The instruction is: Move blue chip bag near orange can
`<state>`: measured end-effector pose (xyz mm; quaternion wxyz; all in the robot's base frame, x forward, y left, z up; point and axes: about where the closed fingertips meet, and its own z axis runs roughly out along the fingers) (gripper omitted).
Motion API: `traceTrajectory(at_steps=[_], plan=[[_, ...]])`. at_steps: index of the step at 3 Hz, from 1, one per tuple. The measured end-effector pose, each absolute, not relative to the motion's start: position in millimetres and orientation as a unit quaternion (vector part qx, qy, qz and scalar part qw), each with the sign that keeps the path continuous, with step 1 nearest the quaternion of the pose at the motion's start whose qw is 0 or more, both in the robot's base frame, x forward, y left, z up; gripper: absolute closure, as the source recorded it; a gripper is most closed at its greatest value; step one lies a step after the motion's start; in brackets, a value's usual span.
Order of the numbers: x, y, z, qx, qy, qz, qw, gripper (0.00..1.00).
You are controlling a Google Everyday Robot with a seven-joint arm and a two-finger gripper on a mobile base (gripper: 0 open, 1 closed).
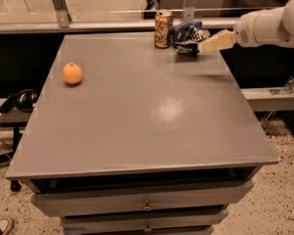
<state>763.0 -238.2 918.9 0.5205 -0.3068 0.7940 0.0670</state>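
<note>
Blue chip bag [186, 33] lies crumpled at the far edge of the grey table [152, 116], just beside the orange can [162, 28] on the can's right, so close that the two look to touch or nearly so. By my judgement the placing is all but done. The gripper [202, 46] sits at the bag's right flank, its cream tip drawn back clear of the foil, at the end of the white arm [267, 26] that reaches in from the right side. It is open, not clamped on the bag. The step in hand looks to be the retreat. To do it well, the gripper should draw further back along the arm's own line, to the right and a little upward, so that no crinkle catches and drags the bag away from the can. Any push to the left is to be avoided: the can is slim and upright, and a nudge through the bag could tip it. The back edge is near, with a rail [112, 24] just behind both things, so there is little room that way, and the table's right edge lies close beneath the arm. Toward the front and left the top is broad, with only the round orange fruit [72, 73] well apart near the left edge.
</note>
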Motion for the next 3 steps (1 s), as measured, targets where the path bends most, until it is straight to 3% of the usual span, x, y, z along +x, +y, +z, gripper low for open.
traceTrajectory(at_steps=[2, 3], plan=[[670.5, -316.1, 939.1, -0.373, 0.743, 0.096, 0.548, 0.0], [649.3, -312.6, 931.8, -0.41, 0.736, 0.109, 0.528, 0.0]])
